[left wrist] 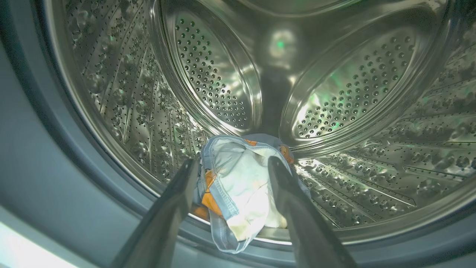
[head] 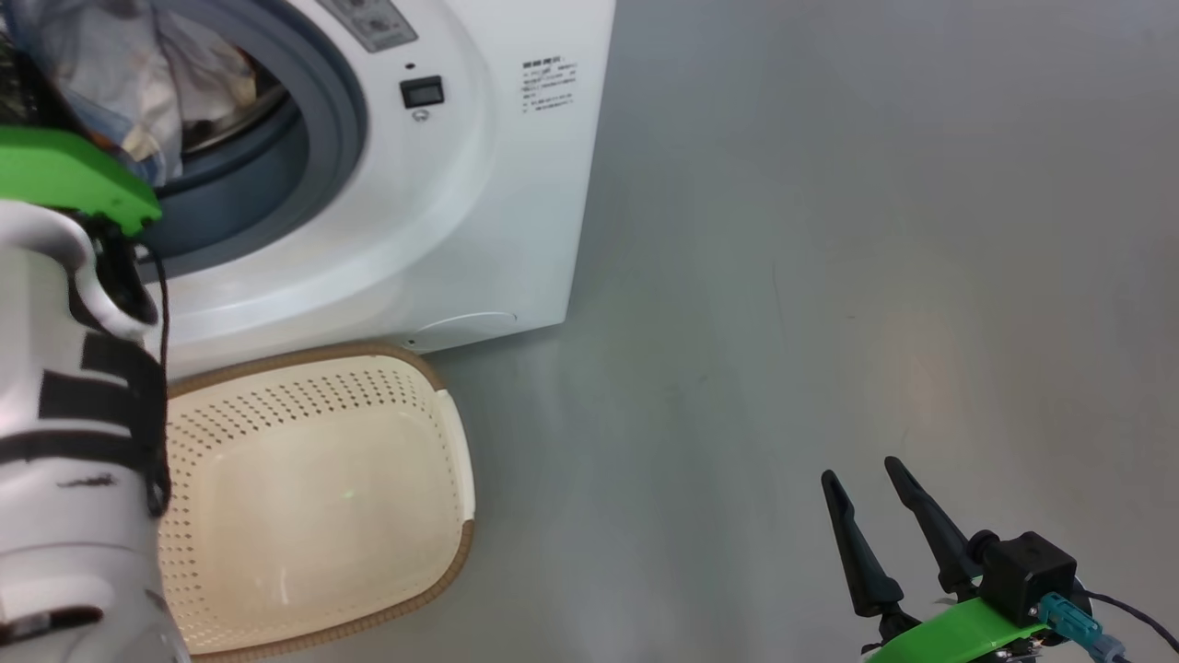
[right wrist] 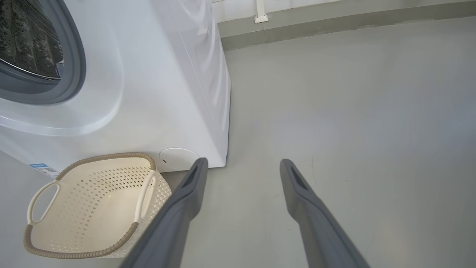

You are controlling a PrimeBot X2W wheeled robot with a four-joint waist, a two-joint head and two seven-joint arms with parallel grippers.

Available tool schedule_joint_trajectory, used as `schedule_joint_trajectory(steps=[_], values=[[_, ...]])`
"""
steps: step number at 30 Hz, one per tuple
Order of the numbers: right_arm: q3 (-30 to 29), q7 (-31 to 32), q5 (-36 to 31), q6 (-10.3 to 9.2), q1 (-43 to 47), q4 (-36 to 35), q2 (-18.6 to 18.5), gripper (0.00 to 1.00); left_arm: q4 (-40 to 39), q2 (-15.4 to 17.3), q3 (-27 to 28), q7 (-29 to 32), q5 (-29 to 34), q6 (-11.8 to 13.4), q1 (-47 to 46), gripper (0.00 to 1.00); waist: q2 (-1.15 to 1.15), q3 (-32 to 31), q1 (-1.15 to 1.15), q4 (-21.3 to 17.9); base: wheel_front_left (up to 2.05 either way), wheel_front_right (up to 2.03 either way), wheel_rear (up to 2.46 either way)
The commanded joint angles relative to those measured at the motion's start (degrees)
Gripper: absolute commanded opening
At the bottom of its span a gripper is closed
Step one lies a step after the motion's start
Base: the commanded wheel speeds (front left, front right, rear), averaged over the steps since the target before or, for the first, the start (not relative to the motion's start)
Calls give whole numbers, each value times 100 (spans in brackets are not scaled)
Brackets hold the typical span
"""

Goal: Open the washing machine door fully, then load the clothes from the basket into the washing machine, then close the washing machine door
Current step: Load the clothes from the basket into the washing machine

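1. At the lower right of the head frame, the right end effector [head: 861, 471] is seen with its fingers spread wide and nothing held, hanging over the bare floor [head: 829, 230].
2. At the lower left, the basket [head: 304, 414] is seen empty, just in front of the washing machine [head: 442, 212]. The loading is therefore judged to be all but done.
3. In the left wrist frame, the left end effector [left wrist: 232, 160] is found at the mouth of the drum [left wrist: 372, 74], opened fully and gripping nothing. The clothes [left wrist: 241, 186] lie bunched at lower centre between its two fingers.
4. The bundle rests on the drum's front lip, and a blue hem droops outward toward the grey gasket [left wrist: 44, 149].
5. For the step to be done well, the bundle should be nudged deeper, until no fabric crosses the lip.
6. The fingers should then be drawn straight back and kept apart, so that no seam is snagged and dragged out.
7. The gasket should be checked for stray cloth before the washing machine door is swung shut.
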Motion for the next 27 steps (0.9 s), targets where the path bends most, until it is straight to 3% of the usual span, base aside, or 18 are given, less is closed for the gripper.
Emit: schedule_joint_trajectory(steps=[1, 18, 27], values=[[118, -28, -5, 9, -8, -79, -60, 100, -188, 130, 98, -30, -48, -59, 227, 100, 0, -122, 0, 106, 0, 0, 0], [-39, -28, -17, 9, -69, -26, 3, 100, -1036, -251, -91, -30, 93, -644, 1596, 100, 0, -690, 0, 438, 0, 0, 0], [-202, -28, -48, 9, 36, -25, 2, 100, -1580, -273, -659, -30, -298, -732, 2683, 100, 0, -1035, 0, 558, 0, 0, 0]])
